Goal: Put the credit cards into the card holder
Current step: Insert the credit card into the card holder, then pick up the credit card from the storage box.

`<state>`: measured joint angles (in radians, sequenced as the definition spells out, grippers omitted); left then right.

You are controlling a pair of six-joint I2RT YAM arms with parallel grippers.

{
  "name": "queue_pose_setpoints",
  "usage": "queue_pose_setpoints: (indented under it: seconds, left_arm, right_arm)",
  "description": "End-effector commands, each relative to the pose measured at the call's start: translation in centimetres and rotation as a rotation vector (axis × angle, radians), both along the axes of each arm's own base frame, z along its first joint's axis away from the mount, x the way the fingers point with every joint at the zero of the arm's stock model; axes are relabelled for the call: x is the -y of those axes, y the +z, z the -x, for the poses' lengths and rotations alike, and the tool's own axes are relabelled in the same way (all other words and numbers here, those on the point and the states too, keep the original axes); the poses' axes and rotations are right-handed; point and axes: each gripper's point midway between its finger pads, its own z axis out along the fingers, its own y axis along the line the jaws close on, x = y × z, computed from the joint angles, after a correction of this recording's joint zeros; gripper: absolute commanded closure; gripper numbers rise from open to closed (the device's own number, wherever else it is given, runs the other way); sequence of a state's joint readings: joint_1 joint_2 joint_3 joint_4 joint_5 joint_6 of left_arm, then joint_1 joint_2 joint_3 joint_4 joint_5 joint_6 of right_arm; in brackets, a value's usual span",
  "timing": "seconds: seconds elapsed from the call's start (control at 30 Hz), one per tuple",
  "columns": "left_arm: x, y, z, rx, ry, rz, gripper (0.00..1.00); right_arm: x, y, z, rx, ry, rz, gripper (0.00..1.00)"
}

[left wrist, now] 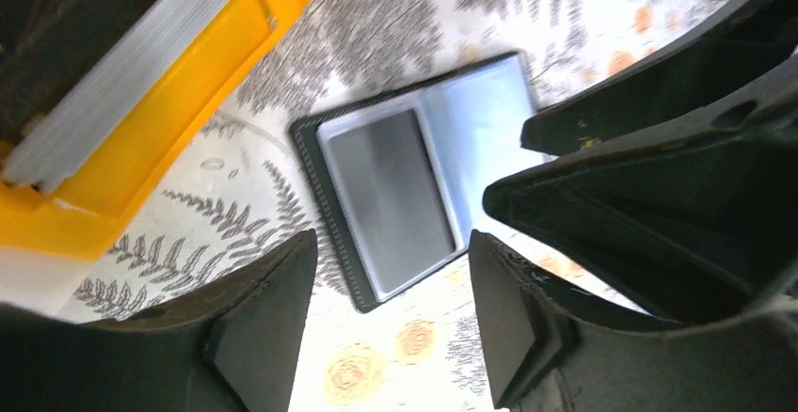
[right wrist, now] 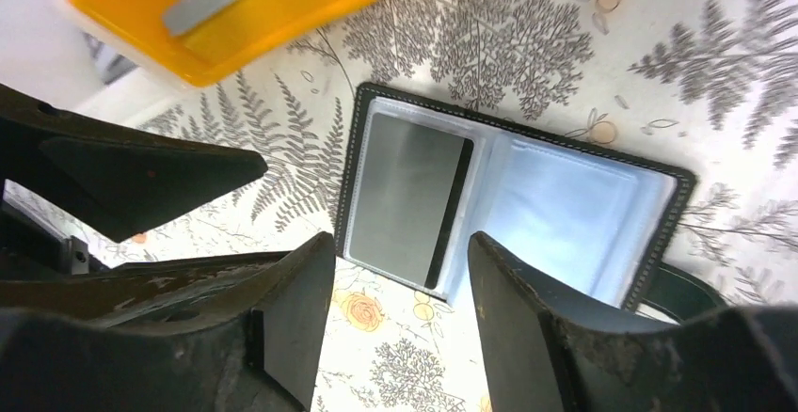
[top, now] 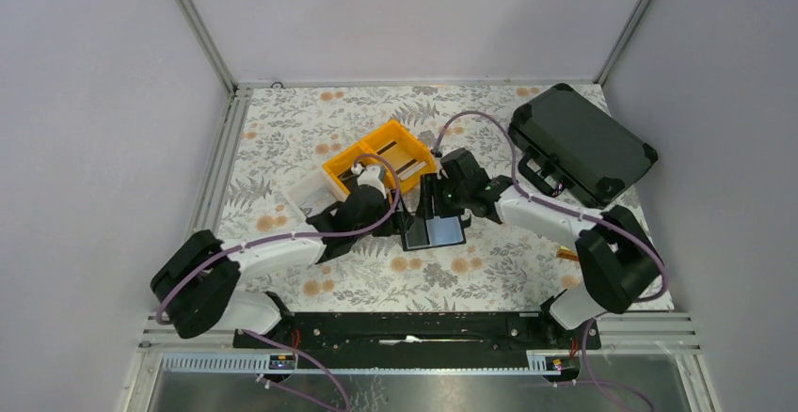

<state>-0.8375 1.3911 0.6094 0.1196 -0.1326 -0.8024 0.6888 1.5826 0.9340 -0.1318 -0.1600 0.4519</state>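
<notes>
Grey card (right wrist: 405, 196) fills one pocket of the open holder (right wrist: 565, 210), whose far edge hides behind the right gripper (right wrist: 400, 323); it and the left gripper (left wrist: 391, 327) gape wide, empty.

The black holder (right wrist: 513, 200) has grey and pale-blue pockets, the bin (right wrist: 273, 17) is yellow, the cloth (right wrist: 527, 45) bears grey ferns, orange flowers.

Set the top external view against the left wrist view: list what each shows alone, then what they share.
Top external only: the large black case at the far right of the table. Left wrist only: nothing. Both: a grey card in one pocket of the card holder, the left gripper with its jaws open and empty, the open card holder and the yellow bin on the floral cloth.
</notes>
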Motion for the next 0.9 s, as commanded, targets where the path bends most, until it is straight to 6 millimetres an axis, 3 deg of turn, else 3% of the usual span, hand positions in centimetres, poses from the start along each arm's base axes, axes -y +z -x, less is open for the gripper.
queue_pose_setpoints:
  seconds: [0.0,0.07,0.2,0.3,0.5,0.67,0.87]
  left_arm:
    - [0.0,6.6,-2.4,0.196,-0.062,-0.02,0.31]
    - [-0.8,8.5,-3.5,0.232,-0.068,-0.05,0.23]
    - [-2.5,9.6,-5.5,0.245,-0.124,-0.125,0.07]
    - [-3.4,8.6,-6.8,0.206,-0.187,-0.172,0.05]
    - [-2.5,6.7,-7.7,0.173,-0.336,-0.147,0.08]
    - [-2.9,4.0,-9.1,0.13,-0.34,-0.246,0.08]
    - [-4.2,2.3,-10.2,0.122,-0.295,-0.336,0.09]
  right_arm:
    - [1.8,4.6,-2.0,0.147,-0.049,-0.002,0.37]
    - [3.0,5.5,-2.5,0.173,-0.07,-0.015,0.34]
    - [5.4,6.8,-3.2,0.214,-0.112,-0.027,0.29]
    - [6.5,7.3,-3.4,0.239,-0.131,-0.027,0.27]
    - [7.2,7.3,-2.9,0.251,-0.13,-0.057,0.26]
    - [7.2,7.1,-2.5,0.245,-0.119,-0.077,0.25]
    - [7.2,7.2,-2.4,0.244,-0.115,-0.087,0.25]
